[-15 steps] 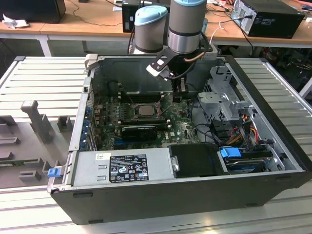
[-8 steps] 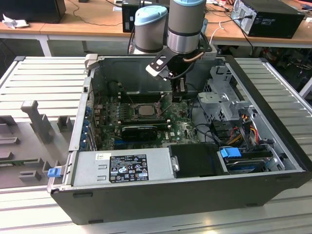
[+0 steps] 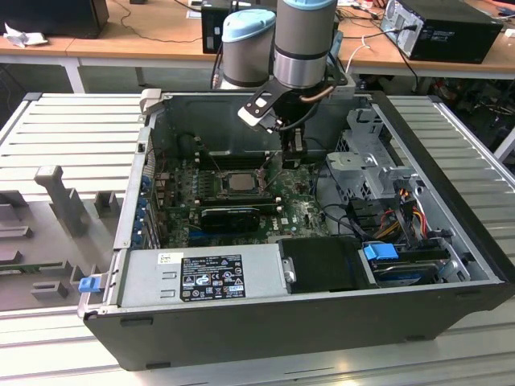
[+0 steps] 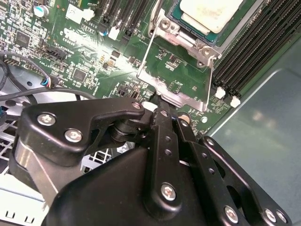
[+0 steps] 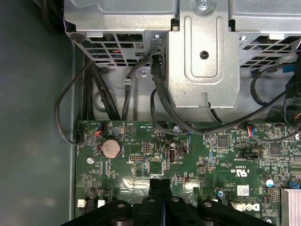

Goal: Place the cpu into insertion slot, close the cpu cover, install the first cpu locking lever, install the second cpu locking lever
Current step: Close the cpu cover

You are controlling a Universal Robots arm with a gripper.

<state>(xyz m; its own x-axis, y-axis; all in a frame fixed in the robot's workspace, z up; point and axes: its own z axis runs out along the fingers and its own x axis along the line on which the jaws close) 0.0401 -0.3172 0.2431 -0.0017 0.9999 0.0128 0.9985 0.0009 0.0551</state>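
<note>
tool (image 4: 162,112) pressed together at the free edge of the cpu cover (image 4: 181,97), actual hold on it unclear | cpu (image 4: 209,12) sits in insertion slot (image 4: 187,24), cover swung open | risk: thin edge slips out, cover drops hard on the cpu

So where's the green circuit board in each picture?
Exterior view: the green circuit board lies in the open computer case, under the end effector.
Second wrist view: the board spreads beyond the end effector, carrying the cpu.
First wrist view: the board spreads beyond the end effector, carrying a coin battery.
Shared landmark: the end effector.
</note>
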